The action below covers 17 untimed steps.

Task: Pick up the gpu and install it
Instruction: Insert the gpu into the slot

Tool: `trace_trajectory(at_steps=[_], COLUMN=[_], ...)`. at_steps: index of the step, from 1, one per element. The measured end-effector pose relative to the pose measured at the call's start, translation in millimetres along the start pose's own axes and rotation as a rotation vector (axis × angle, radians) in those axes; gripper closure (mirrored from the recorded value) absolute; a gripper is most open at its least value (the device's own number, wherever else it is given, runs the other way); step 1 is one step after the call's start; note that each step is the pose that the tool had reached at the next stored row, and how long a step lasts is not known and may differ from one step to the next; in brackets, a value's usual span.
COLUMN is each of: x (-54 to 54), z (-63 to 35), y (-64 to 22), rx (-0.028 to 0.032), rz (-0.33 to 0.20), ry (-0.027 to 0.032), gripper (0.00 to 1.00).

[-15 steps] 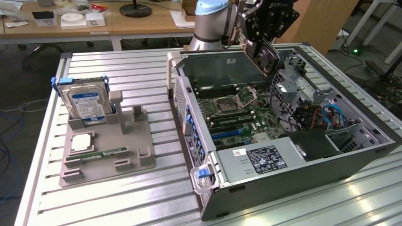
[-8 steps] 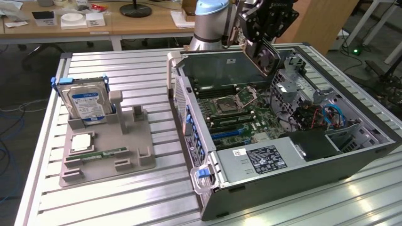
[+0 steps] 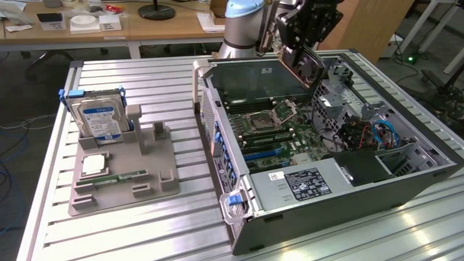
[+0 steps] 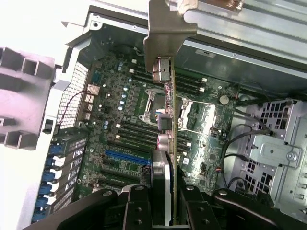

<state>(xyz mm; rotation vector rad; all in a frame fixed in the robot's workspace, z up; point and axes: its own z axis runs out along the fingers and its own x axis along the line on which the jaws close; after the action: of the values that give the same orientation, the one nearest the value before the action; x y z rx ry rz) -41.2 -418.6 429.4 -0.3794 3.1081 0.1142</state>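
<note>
Gripper (image 3: 303, 50) is in the upper middle of the exterior view, over the open PC case (image 3: 406, 179). Jaws are partly closed, clamped on the gpu (image 3: 310, 66). The card hangs above the motherboard (image 3: 275, 130), clear of it, not seated.

Wrist view adds the detail: the gpu (image 4: 163, 165) is edge-on between the two black fingers (image 4: 136, 203), with the metal end bracket (image 4: 165, 28) at the far end. Below it are the CPU socket (image 4: 192, 115) and the blue PCIe slot (image 4: 125, 155).

The exterior view's left has the grey fixture tray (image 3: 145, 174), with the hard drive (image 3: 101, 120) upright and the RAM stick (image 3: 119, 178) lying flat.
</note>
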Motion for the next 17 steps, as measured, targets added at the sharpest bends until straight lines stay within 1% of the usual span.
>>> trace_trajectory(at_steps=[7,8,17], x=[0.0,0.0,0.1], z=[0.1,0.1,0.0], y=[0.0,0.0,-0.4], rx=[-0.0023,-0.0025,-0.0032], rz=[-0.127,-0.139,-0.191], ry=[0.009,0.0099,0.0137], gripper=[0.72,0.72,0.72])
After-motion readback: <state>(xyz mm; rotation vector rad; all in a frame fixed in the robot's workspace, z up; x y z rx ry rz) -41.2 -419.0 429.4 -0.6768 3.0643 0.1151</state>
